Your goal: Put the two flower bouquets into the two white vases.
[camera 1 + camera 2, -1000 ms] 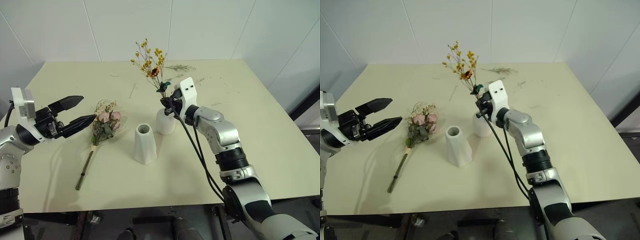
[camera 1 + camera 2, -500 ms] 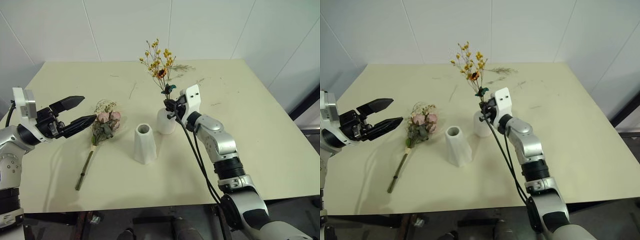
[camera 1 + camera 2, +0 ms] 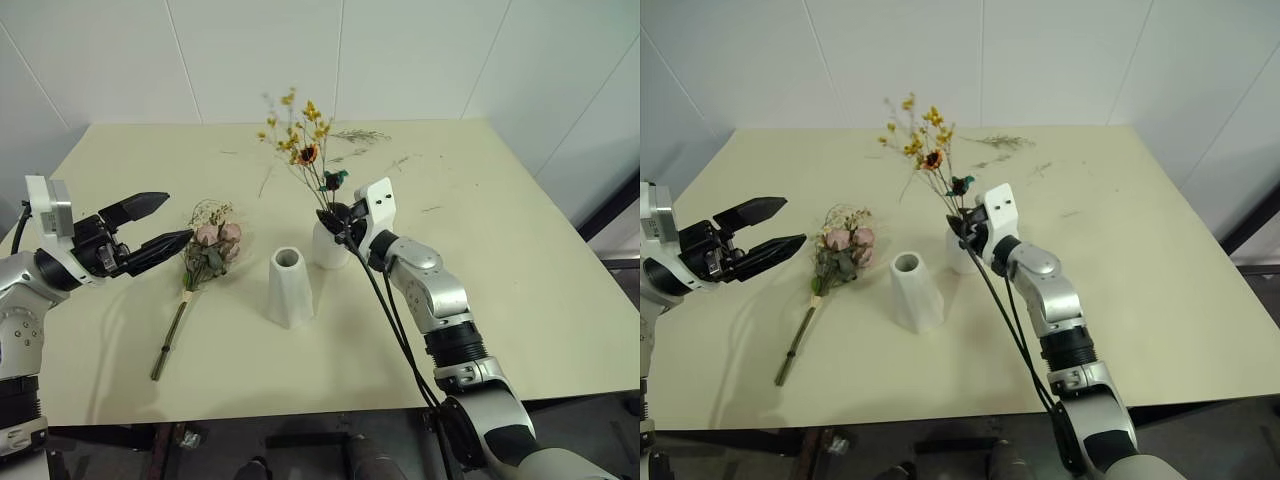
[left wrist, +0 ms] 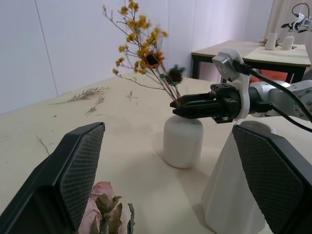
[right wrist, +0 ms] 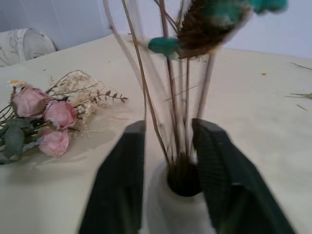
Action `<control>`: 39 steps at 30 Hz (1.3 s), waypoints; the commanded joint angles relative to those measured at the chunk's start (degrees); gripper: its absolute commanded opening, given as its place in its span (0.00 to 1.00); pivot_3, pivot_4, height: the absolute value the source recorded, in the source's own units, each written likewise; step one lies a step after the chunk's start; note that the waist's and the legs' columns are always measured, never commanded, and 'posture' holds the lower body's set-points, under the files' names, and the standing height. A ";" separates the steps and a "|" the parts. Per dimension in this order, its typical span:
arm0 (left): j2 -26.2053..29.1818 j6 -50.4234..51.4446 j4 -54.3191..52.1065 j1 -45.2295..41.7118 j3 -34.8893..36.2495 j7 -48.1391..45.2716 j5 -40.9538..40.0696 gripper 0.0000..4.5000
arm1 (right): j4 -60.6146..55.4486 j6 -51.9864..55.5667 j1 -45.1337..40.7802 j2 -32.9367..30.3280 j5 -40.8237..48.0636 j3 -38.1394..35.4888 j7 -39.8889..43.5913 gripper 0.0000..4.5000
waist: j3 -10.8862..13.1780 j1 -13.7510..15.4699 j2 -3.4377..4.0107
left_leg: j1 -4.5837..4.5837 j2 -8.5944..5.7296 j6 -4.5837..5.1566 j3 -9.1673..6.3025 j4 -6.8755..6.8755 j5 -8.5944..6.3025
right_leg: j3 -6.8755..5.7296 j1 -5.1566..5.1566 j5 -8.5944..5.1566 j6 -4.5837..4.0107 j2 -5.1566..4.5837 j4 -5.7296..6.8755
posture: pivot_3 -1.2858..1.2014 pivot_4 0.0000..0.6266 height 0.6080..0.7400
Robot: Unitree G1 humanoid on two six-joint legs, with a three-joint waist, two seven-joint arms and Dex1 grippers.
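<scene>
One bouquet seated: yellow bouquet (image 3: pixel 303 140) stands in the rounded vase (image 3: pixel 329 246), right pincer (image 5: pixel 168 183) parted around its stems. Rose bouquet (image 3: pixel 207 250) lies on the counter (image 3: pixel 520 250) left of the empty tall vase (image 3: pixel 290 288); left pincer (image 3: pixel 150 225) released, beside it.

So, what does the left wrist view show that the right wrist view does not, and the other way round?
Left wrist view, not the right: the taller vase, the flower heads of the yellow bouquet, loose twigs, and the right pincer seen from the side. Right wrist view, not the left: the dark mouth of the short vase, with the pincer's open fingers on either side of the stems. Both: the short vase, the yellow bouquet's stems standing in it, and the pink roses.
</scene>
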 commanded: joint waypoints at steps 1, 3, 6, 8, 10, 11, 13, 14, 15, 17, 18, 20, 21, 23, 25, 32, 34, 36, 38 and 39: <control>-0.01 -0.90 -1.65 -0.02 1.10 0.05 -0.43 1.00 | -2.86 -0.19 0.56 -0.08 0.39 0.29 0.80 0.60 | 0.00 0.01 0.00 | 0.00 0.00 0.00 0.01 0.00 0.00 | 0.00 0.00 0.00 0.00 0.00 0.00 | 0.52 0.24 1.00; -0.05 -0.90 -1.61 -0.20 0.95 0.11 -0.36 1.00 | -3.55 0.15 0.53 -0.37 0.29 0.38 0.94 0.75 | 0.00 0.01 0.00 | 0.00 0.00 0.00 0.00 0.00 0.00 | 0.00 0.00 0.00 0.00 0.00 0.00 | 0.52 0.24 1.00; 0.01 -1.00 -1.26 -0.42 0.86 -0.08 -0.28 1.00 | -4.61 1.22 0.53 -0.90 0.20 0.54 1.16 0.96 | 0.00 -0.02 0.00 | -0.01 0.00 0.00 0.01 -0.01 0.00 | 0.00 -0.01 0.00 0.00 0.00 -0.01 | 0.52 0.24 1.00; -0.02 -1.03 -1.14 -0.53 0.76 -0.08 -0.22 1.00 | -6.06 2.10 0.80 -1.62 0.27 0.65 1.59 0.99 | 0.00 -0.01 0.00 | -0.01 0.00 0.00 0.01 -0.01 0.00 | 0.01 -0.01 0.00 0.00 0.00 -0.02 | 0.52 0.24 1.00; -0.11 -1.02 -1.03 -0.68 0.61 -0.02 -0.18 1.00 | -8.42 3.75 1.33 -2.95 0.64 0.65 2.31 0.99 | 0.00 0.07 0.00 | -0.02 0.00 0.00 0.00 -0.01 0.00 | 0.00 -0.01 0.00 0.00 0.00 -0.03 | 0.52 0.24 1.00; -0.16 -1.01 -1.03 -0.72 0.53 0.03 -0.16 1.00 | -9.46 4.60 1.61 -3.58 0.78 0.73 2.63 0.99 | 0.00 0.10 0.00 | -0.02 0.00 0.00 0.00 -0.01 0.00 | 0.00 -0.01 0.00 0.00 0.00 -0.03 | 0.52 0.24 1.00; -0.23 -0.99 -1.06 -0.72 0.46 0.08 -0.14 1.00 | -10.91 5.71 2.04 -4.32 0.96 0.86 2.97 0.99 | 0.00 0.09 0.00 | -0.02 0.00 0.00 0.00 -0.01 0.00 | 0.00 -0.01 0.00 0.00 0.00 -0.04 | 0.52 0.24 1.00; -0.30 -0.99 -1.12 -0.69 0.43 0.15 -0.12 1.00 | -12.05 6.42 2.40 -4.86 1.09 0.87 3.22 0.99 | 0.00 0.08 0.00 | -0.02 0.00 0.00 0.01 0.00 0.00 | 0.00 -0.01 0.00 0.00 0.00 -0.04 | 0.52 0.24 1.00; -0.36 -1.02 -1.04 -0.77 0.33 0.24 -0.04 1.00 | -13.29 7.17 2.72 -5.56 1.23 0.78 3.52 0.99 | 0.00 0.08 0.00 | -0.02 0.00 0.00 0.01 -0.01 0.00 | 0.00 -0.01 0.00 0.00 0.00 -0.04 | 0.52 0.24 1.00; -0.45 -0.86 -1.15 -0.78 0.17 0.66 0.05 1.00 | -15.72 8.55 3.39 -6.96 1.58 0.36 4.00 0.99 | 0.00 0.17 0.00 | -0.02 0.00 0.00 0.00 -0.01 0.00 | 0.00 -0.01 0.00 0.00 0.00 -0.03 | 0.52 0.24 1.00; -0.55 -0.78 -1.24 -0.73 0.26 1.18 0.11 1.00 | -17.31 9.09 3.95 -8.04 1.84 0.02 4.52 0.99 | 0.00 0.18 0.00 | -0.02 0.00 0.00 0.00 -0.01 0.00 | 0.00 -0.01 0.00 0.00 0.00 -0.04 | 0.52 0.24 1.00; -0.61 -0.40 -1.23 -0.61 0.36 2.29 0.34 1.00 | -19.77 10.34 4.94 -10.30 2.52 -0.61 5.82 0.99 | 0.00 0.24 0.00 | -0.04 -0.01 0.00 0.01 0.00 0.00 | 0.01 -0.01 0.00 0.00 -0.01 -0.07 | 0.52 0.24 1.00; -0.63 -0.05 -1.33 -0.38 0.45 3.04 0.45 1.00 | -20.99 11.30 5.52 -11.70 3.01 -0.91 6.66 0.99 | 0.00 0.33 0.00 | -0.04 -0.01 0.00 0.01 -0.01 0.00 | 0.00 -0.01 0.00 0.00 -0.01 -0.08 | 0.52 0.24 1.00; -0.49 1.45 -1.75 0.33 0.63 5.15 0.58 1.00 | -23.12 12.28 6.71 -14.47 4.13 -1.54 8.42 0.99 | 0.00 0.44 0.00 | -0.04 0.00 0.00 0.00 -0.01 0.00 | -0.01 0.00 0.00 0.00 -0.01 -0.10 | 0.52 0.24 1.00; -0.20 3.16 -2.19 0.83 0.45 7.29 0.91 1.00 | -25.23 14.66 7.80 -18.50 5.97 -2.03 11.89 0.99 | 0.00 0.41 0.00 | -0.04 -0.01 0.01 0.01 -0.01 -0.01 | 0.01 0.01 0.00 0.00 -0.01 -0.11 | 0.52 0.24 1.00; 0.93 14.47 -4.85 1.04 -0.81 16.56 1.06 1.00 | -32.96 16.93 12.13 -28.25 14.80 -4.03 24.01 0.99 | 0.01 1.17 -0.01 | -0.04 0.00 0.07 0.05 0.01 -0.04 | 0.05 0.02 0.00 0.03 0.02 -0.20 | 0.52 0.24 1.00; 1.12 18.36 -5.78 0.86 -1.17 19.52 0.98 1.00 | -32.98 16.21 11.64 -29.48 16.34 -5.26 26.12 0.99 | 0.01 1.54 -0.02 | -0.04 0.00 0.06 0.06 0.11 -0.04 | 0.06 0.05 0.03 0.08 0.02 -0.20 | 0.52 0.24 1.00; 1.65 22.75 -6.90 0.86 -1.55 22.34 0.93 1.00 | -33.03 15.86 11.43 -30.36 17.52 -5.96 27.75 0.99 | 0.02 1.71 -0.02 | -0.05 -0.01 0.06 0.06 0.21 -0.04 | 0.05 0.10 0.04 0.09 0.02 -0.20 | 0.52 0.24 1.00; 2.02 27.73 -8.90 0.81 -1.64 25.91 0.71 1.00 | -32.72 14.74 11.36 -31.42 18.52 -6.65 29.71 0.99 | 0.01 1.87 -0.03 | -0.05 -0.01 0.06 0.06 0.23 -0.04 | 0.05 0.14 0.04 0.10 0.02 -0.24 | 0.52 0.24 1.00; 2.26 30.92 -9.80 0.62 -1.61 28.18 0.61 1.00 | -32.23 14.04 11.23 -31.94 18.62 -6.94 30.53 0.99 | 0.02 2.01 -0.03 | -0.05 -0.02 0.06 0.06 0.23 -0.04 | 0.05 0.14 0.04 0.10 0.02 -0.25 | 0.52 0.24 1.00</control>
